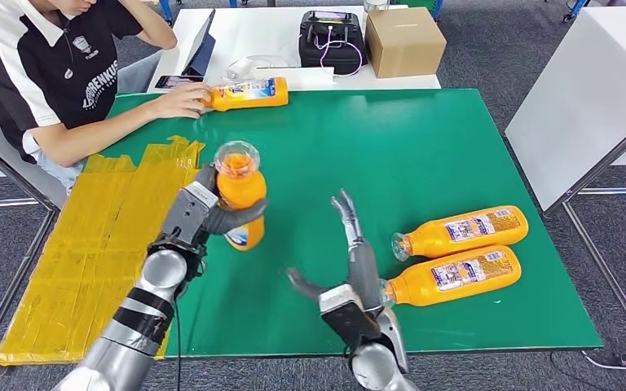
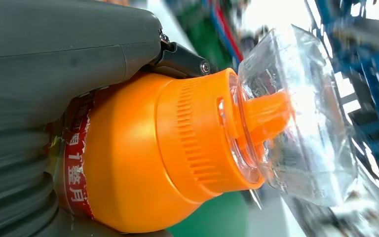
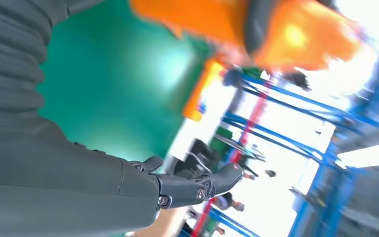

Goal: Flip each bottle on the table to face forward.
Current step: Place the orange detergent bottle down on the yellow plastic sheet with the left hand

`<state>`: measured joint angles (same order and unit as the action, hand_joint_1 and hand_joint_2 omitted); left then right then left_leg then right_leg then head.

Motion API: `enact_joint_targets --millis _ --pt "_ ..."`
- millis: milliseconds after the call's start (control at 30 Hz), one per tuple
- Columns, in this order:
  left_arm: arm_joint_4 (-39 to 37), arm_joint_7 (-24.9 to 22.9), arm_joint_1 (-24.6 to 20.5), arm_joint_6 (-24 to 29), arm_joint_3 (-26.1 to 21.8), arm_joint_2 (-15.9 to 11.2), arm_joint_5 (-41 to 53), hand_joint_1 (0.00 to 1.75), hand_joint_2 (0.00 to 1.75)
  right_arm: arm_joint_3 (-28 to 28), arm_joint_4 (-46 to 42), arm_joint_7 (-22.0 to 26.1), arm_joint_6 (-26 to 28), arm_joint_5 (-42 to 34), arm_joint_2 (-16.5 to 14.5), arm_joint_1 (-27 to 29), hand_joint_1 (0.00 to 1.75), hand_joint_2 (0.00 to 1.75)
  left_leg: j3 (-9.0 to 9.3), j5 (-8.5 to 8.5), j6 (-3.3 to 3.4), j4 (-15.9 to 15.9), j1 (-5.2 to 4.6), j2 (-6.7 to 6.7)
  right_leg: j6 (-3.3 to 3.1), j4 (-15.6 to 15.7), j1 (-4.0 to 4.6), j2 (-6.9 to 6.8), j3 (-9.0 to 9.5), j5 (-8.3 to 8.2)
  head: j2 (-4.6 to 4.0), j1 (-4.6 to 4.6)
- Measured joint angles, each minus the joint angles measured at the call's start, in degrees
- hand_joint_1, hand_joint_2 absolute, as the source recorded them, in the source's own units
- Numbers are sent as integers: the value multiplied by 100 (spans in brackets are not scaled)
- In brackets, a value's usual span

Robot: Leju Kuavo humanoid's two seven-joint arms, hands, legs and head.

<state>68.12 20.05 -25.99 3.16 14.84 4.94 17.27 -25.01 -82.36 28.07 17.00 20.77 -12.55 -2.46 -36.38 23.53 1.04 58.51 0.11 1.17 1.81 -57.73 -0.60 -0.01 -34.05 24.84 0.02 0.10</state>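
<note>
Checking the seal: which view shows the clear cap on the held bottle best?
The left wrist view: the clear plastic cap is close and sharp over the orange spout. The head view shows it small from above, on the orange bottle in the left hand. The right wrist view is blurred.

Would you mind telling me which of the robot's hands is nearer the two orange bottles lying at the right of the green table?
Right. The right hand hovers open just beside the nearer lying bottle; the left hand is farther off, gripping an upright bottle.
</note>
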Motion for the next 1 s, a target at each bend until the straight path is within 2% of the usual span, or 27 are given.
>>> enact_joint_targets --millis 167,333,500,600,867,1000 --pt "34 -218 -351 825 -449 -319 1167 175 175 232 -1216 159 -328 -628 314 281 0 175 0 0 0 0 0 -1 0 -1 0 0 0 0 0 0" --pt "16 -363 -486 1674 -730 -590 2643 175 175 433 -1861 112 -706 -1058 594 450 0 175 0 0 0 0 0 -1 0 0 0 1 -1 0 0 1" --pt "-90 -423 -494 2063 -891 -762 3332 175 175 605 -2137 107 -791 -1165 758 543 0 175 -1 0 0 0 0 1 0 0 0 -1 -1 0 0 1" --pt "-238 -620 -506 2426 -912 -836 4069 175 175 662 -2258 171 -651 -1183 816 571 0 175 -1 0 0 0 0 0 0 0 -1 0 -1 0 0 -1" --pt "-1229 -973 -500 3227 -860 -967 5904 175 175 861 -2473 255 -446 -1432 952 570 0 175 0 0 0 0 -1 -2 0 0 -1 1 0 0 0 0" --pt "-1904 -883 -443 3389 -771 -962 6111 175 175 912 -2434 164 -548 -1511 1023 502 0 175 -1 0 0 0 -1 -1 0 0 -1 1 -1 0 0 0"
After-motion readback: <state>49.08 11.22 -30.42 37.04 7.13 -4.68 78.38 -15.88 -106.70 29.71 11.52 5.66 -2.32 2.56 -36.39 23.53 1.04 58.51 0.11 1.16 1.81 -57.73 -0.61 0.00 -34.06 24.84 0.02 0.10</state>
